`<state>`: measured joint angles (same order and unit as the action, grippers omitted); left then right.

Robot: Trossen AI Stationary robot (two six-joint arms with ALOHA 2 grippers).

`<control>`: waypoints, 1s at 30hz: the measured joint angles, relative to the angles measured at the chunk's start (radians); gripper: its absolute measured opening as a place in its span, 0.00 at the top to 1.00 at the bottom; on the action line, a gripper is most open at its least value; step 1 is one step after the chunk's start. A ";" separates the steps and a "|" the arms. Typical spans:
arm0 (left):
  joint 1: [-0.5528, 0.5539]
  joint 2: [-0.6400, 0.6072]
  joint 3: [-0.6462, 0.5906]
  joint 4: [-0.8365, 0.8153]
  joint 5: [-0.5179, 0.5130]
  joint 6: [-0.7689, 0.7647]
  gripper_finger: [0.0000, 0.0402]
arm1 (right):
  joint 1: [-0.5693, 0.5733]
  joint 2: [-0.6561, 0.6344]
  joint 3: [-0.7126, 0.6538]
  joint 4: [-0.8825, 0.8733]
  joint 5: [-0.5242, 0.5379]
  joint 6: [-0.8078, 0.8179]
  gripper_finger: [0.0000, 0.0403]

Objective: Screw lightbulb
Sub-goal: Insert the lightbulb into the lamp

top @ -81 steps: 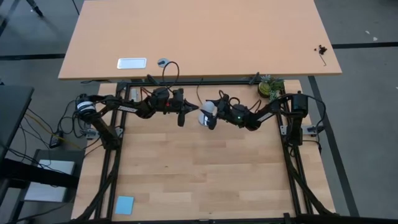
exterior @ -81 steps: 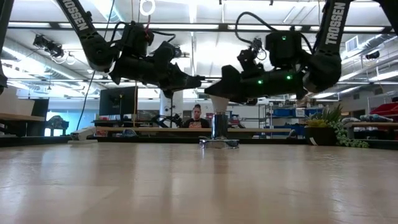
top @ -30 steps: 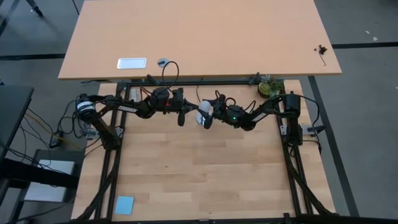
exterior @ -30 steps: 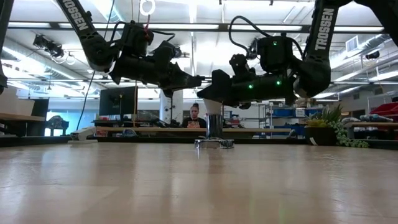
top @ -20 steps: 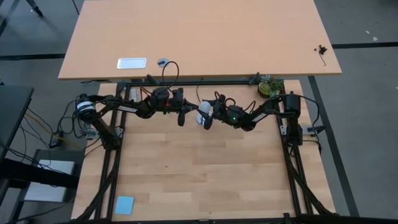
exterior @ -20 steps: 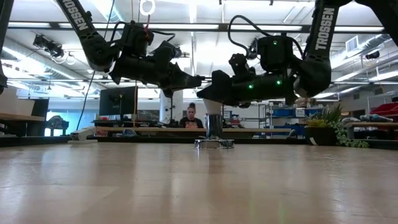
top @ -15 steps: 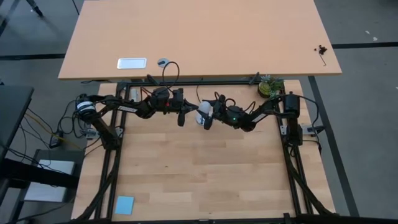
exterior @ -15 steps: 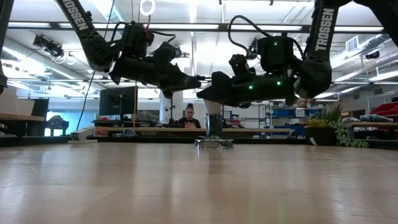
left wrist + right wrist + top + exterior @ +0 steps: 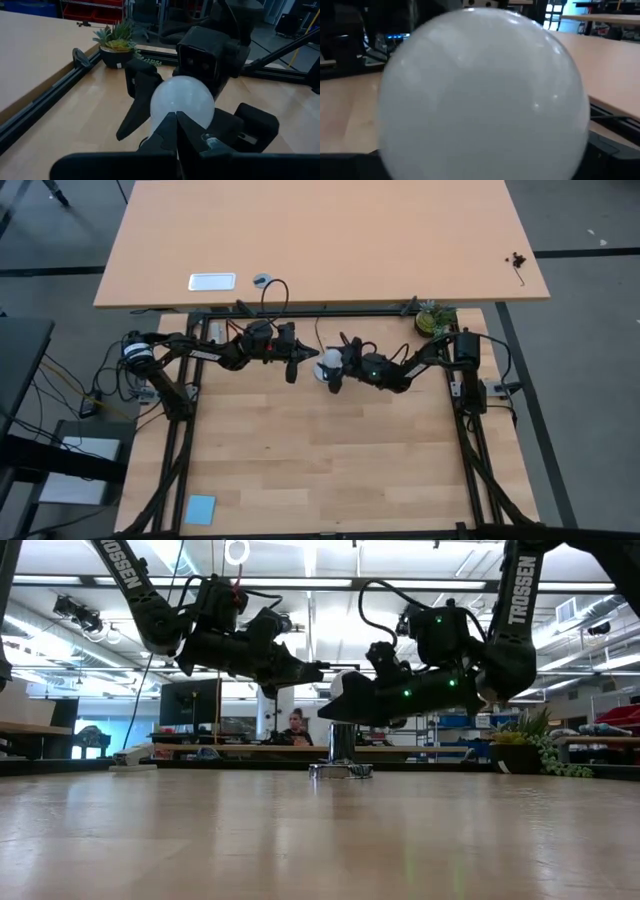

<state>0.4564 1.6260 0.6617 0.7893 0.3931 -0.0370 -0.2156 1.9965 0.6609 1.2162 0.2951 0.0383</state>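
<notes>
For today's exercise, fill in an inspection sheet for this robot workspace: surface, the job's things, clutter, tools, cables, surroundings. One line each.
Surface: pale wooden table, mostly bare.
Job's things: white lightbulb upright over a silver socket, near the far edge.
Clutter: blue pad at the near left corner; potted plant at the far right.
Tools: right tool around the lightbulb, jaws spread; left tool shut, empty, beside it.
Cables: black cord loops off the far edge.
Surroundings: second table behind; a person seated far off.
</notes>
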 joint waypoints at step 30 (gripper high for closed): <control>0.000 -0.003 0.000 -0.004 0.000 -0.001 1.00 | -0.021 -0.160 0.132 -0.420 -0.069 0.040 0.35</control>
<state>0.4564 1.6226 0.6617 0.7849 0.3934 -0.0383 -0.2366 1.8362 0.7928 0.7961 0.2260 0.0784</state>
